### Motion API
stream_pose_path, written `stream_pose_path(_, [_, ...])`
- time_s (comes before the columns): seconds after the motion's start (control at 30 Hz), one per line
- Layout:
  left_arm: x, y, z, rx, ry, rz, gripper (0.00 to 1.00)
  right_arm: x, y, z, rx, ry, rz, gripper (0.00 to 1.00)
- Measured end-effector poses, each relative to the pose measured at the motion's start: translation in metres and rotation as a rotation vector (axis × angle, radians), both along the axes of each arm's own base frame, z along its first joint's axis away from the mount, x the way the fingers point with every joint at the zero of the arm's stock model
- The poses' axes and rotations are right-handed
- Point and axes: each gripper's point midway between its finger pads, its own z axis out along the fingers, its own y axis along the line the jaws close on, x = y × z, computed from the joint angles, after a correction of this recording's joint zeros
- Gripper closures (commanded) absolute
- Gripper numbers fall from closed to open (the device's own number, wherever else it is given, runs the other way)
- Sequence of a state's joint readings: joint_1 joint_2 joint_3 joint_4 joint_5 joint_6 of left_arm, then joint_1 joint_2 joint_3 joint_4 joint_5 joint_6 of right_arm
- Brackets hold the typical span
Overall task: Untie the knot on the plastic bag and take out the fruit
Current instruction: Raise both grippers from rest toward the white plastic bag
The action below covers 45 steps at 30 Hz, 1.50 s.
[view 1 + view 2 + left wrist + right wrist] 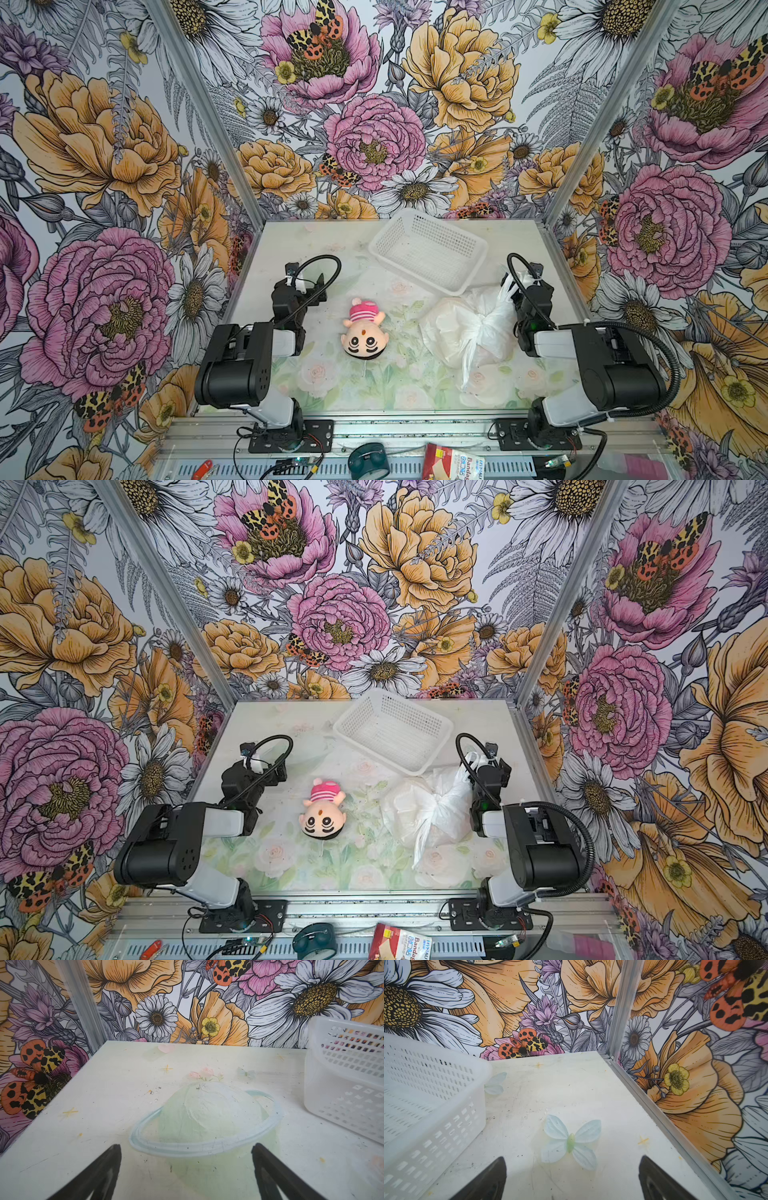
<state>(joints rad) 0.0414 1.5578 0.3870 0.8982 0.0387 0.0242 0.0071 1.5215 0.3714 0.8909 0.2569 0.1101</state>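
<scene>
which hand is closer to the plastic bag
Right. The right hand sits just beside the plastic bag, at its far right edge; the left hand is well off to its left, beyond the doll.

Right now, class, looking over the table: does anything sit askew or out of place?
The white basket sits skewed, its sides at an angle to the table edges. The plush doll lies face-up mid-table, head toward the near edge. Nothing is spilled.

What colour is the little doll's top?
Bright pink with pale stripes. The doll lies on the table between the arms, and its top shows best in a top view.
</scene>
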Motion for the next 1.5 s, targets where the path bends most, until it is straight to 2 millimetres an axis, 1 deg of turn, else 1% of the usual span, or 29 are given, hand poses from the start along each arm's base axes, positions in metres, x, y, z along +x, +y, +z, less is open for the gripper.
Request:
stream_pose_path(0.8, [0.001,-0.002,0.002,0.003,-0.008,0.000,0.01,0.000,0.000,0.000,0.000,0.000,-0.001,0.01])
stream_pose_path(0.97, [0.000,-0.001,0.001,0.003,-0.006,0.004,0.01,-0.002,-0.002,-0.005,-0.005,0.047,-0.014,0.01])
stream_pose_path(1.03, [0.000,0.000,-0.001,0.007,0.013,0.017,0.01,-0.002,-0.001,0.002,-0.013,0.062,-0.026,0.01])
stream_pose_path(1.1, [0.003,0.001,0.000,0.017,0.046,0.042,0.01,-0.004,0.002,0.022,-0.024,0.018,-0.035,0.00])
stream_pose_path(1.13, [0.005,0.002,0.005,0.023,0.058,0.056,0.01,-0.007,0.001,0.035,-0.026,-0.017,-0.047,0.01])
stream_pose_path(1.17, [0.009,0.002,0.015,0.030,0.056,0.072,0.01,-0.008,0.001,0.045,-0.028,-0.046,-0.058,0.00])
stream_pose_path(1.23, [0.014,0.000,0.044,0.045,0.015,0.102,0.01,-0.013,-0.001,0.057,-0.028,-0.081,-0.072,0.00])
stream_pose_path(1.27, [0.013,-0.003,0.061,0.050,-0.017,0.111,0.01,-0.016,-0.002,0.060,-0.023,-0.093,-0.083,0.01])
stream_pose_path(1.33, [0.006,-0.009,0.087,0.050,-0.070,0.125,0.01,-0.022,-0.004,0.067,-0.006,-0.115,-0.095,0.01])
stream_pose_path(1.4, [-0.006,-0.015,0.109,0.010,-0.109,0.133,0.01,-0.030,-0.006,0.080,0.031,-0.153,-0.110,0.01])
stream_pose_path(1.5, [-0.024,-0.017,0.144,-0.085,-0.141,0.138,0.02,-0.046,-0.007,0.111,0.132,-0.246,-0.123,0.01])
